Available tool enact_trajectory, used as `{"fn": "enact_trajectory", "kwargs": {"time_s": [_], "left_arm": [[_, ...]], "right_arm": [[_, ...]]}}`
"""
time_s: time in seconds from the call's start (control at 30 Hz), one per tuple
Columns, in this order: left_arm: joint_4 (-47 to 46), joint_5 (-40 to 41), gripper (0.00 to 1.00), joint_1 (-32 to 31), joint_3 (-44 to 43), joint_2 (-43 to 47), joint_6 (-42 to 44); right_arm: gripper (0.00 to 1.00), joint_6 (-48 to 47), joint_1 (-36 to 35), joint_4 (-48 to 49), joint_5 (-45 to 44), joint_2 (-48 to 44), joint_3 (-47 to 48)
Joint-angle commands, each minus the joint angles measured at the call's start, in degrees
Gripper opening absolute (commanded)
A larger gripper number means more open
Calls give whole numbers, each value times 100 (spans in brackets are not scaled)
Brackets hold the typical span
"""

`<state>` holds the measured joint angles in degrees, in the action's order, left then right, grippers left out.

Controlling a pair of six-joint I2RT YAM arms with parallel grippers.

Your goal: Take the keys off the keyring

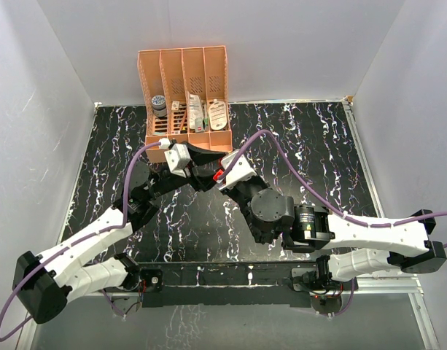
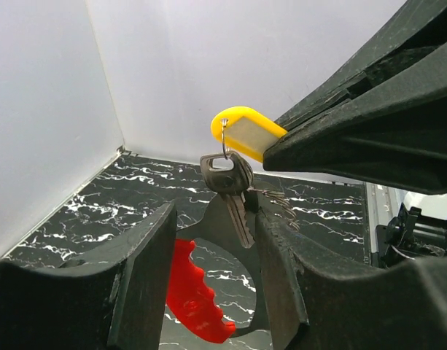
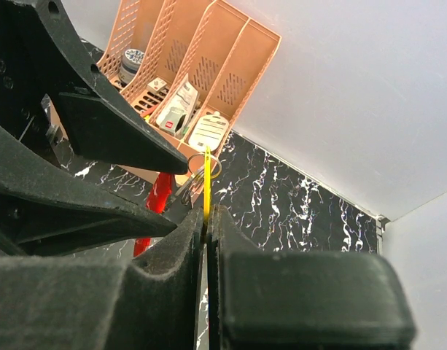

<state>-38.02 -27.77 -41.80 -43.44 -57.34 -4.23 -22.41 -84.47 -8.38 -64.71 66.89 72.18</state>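
Note:
A yellow tag with a white insert [image 2: 246,133] carries a thin wire keyring [image 2: 224,143]. Grey metal keys [image 2: 233,188] hang from the ring. My right gripper [image 3: 207,222] is shut on the tag, which shows edge-on [image 3: 206,182] above its fingertips, and holds it above the table. My left gripper [image 2: 216,277] is open, with its fingers on either side of the hanging key blades. A dark loop-shaped piece with a red toothed edge [image 2: 194,292] hangs behind the keys. In the top view both grippers meet mid-table [image 1: 208,171] and hide the keys.
An orange slotted rack [image 1: 185,95] with small items, including a white oval tag [image 1: 216,115], stands at the back of the black marbled table [image 1: 318,160], just beyond the grippers. White walls close in the left, back and right sides.

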Motion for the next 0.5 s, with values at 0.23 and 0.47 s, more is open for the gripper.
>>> {"fn": "enact_trajectory", "kwargs": {"time_s": [0.23, 0.47], "left_arm": [[-1146, -287, 46, -23, 59, -179, 192], [-917, -501, 47, -28, -92, -256, 435]], "right_arm": [[0, 94, -17, 303, 22, -175, 37], [0, 126, -17, 267, 42, -229, 63]]}}
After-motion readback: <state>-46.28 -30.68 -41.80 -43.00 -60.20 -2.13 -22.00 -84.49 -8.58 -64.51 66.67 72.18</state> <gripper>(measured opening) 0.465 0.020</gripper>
